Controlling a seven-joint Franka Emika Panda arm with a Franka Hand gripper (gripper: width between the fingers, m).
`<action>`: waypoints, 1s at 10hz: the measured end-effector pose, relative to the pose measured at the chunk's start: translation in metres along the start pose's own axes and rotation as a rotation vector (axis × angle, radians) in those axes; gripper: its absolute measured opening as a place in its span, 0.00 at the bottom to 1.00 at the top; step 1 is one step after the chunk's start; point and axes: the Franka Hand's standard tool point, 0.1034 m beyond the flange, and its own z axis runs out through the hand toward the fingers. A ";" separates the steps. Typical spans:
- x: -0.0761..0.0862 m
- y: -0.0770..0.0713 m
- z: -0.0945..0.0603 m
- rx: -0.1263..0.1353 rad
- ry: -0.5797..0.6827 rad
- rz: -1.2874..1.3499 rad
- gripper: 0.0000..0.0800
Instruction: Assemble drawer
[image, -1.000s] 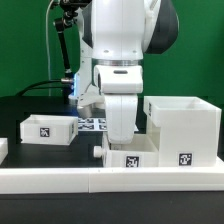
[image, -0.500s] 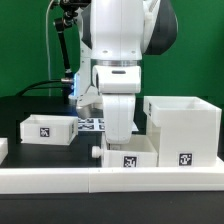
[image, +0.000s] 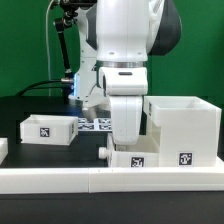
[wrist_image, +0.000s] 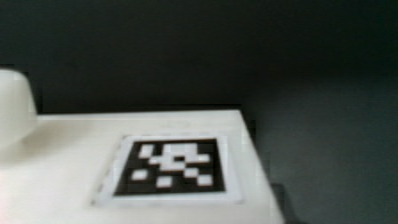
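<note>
A low white tray (image: 135, 158) with a tag on its front wall stands just behind the front rail, close to the exterior view's left side of the tall hollow casing (image: 185, 128). My gripper (image: 126, 140) reaches straight down into this tray. Its fingertips are hidden by the tray wall, and it appears shut on the wall. A small white knob (image: 104, 153) sticks out of the tray's left end. The second low tray (image: 47, 128) stands apart at the left. The wrist view shows a white tagged surface (wrist_image: 175, 165) very near, blurred, with dark table beyond.
The long low white rail (image: 100, 180) runs along the front of the table. The marker board (image: 93, 124) lies flat behind the arm, between the left tray and my gripper. A black stand with cables (image: 66, 50) rises at the back left.
My gripper and the tray under it have shifted toward the exterior view's right, closer to the casing. The white knob moved with them. The left tray and casing have not moved.
</note>
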 end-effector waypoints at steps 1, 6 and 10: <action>-0.001 0.000 0.000 0.000 0.000 0.002 0.05; 0.004 0.000 0.001 -0.009 0.001 0.000 0.05; 0.010 0.005 0.000 -0.008 -0.021 -0.021 0.05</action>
